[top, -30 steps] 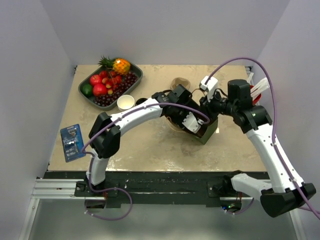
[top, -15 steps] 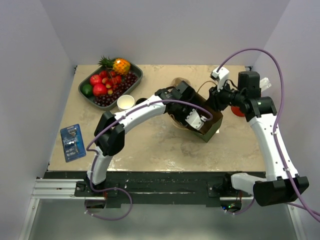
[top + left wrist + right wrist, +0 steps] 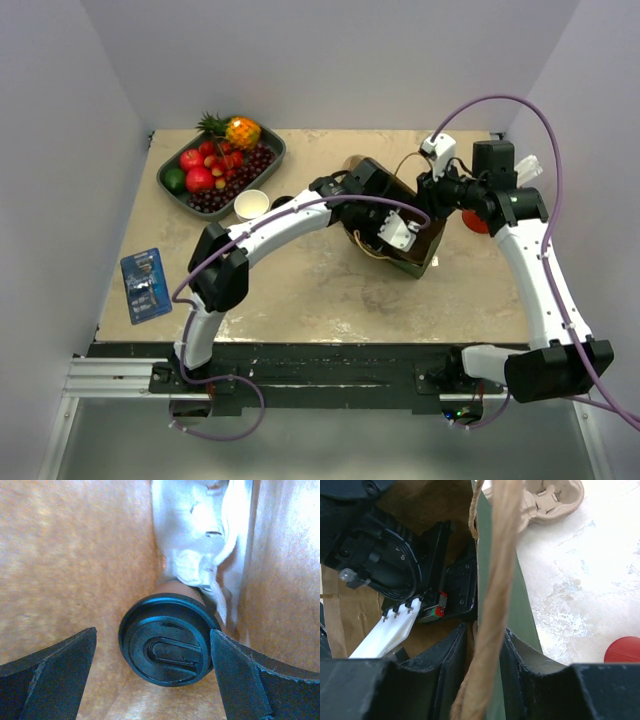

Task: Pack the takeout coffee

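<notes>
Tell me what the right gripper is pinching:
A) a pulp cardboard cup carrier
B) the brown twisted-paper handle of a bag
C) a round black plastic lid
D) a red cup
B: in the right wrist view, the right gripper is closed on the brown twisted-paper handle that rises from the paper bag.

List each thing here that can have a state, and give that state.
bag, open at the top.
bag handle, pinched by the right gripper.
right gripper, shut on the bag handle.
left gripper, open, inside the bag.
lidded coffee cup, lid on, in the bag.
second cup, no lid, upright on the table.
carrier, no cup in the part shown.
</notes>
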